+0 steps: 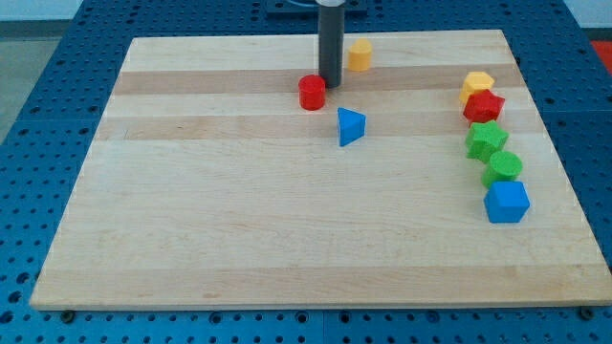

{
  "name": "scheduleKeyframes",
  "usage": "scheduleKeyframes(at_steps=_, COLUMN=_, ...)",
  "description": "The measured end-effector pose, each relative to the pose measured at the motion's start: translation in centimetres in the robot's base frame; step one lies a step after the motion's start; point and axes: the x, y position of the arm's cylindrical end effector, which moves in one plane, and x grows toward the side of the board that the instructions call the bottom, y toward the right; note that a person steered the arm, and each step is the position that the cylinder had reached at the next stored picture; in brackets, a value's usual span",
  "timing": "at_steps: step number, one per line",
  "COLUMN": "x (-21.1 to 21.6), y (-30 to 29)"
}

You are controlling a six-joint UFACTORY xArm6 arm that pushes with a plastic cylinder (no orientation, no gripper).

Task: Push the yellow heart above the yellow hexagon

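Note:
The yellow heart [360, 53] lies near the board's top edge, just right of centre. The yellow hexagon [477, 84] lies at the view's right, at the top of a column of blocks. My tip [330, 83] is the lower end of the dark rod; it stands left of and slightly below the yellow heart, apart from it, and right beside the red cylinder [312, 93]. The heart is left of the hexagon and a little higher in the view.
A blue triangular block [350, 126] lies below my tip. Under the hexagon run a red star [484, 106], a green star [486, 140], a green cylinder [504, 167] and a blue cube [506, 202]. The wooden board [239, 229] rests on a blue perforated table.

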Motion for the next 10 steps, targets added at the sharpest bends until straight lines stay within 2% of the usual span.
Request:
scheduleKeyframes(at_steps=1, x=-6.4, y=0.0)
scheduleKeyframes(at_steps=3, x=-6.1, y=0.9)
scheduleKeyframes(at_steps=6, x=-6.1, y=19.9)
scheduleKeyframes(at_steps=7, x=-6.2, y=20.4)
scheduleKeyframes(at_steps=8, x=-7.5, y=17.5)
scheduleKeyframes(at_steps=10, x=-7.6, y=7.4)
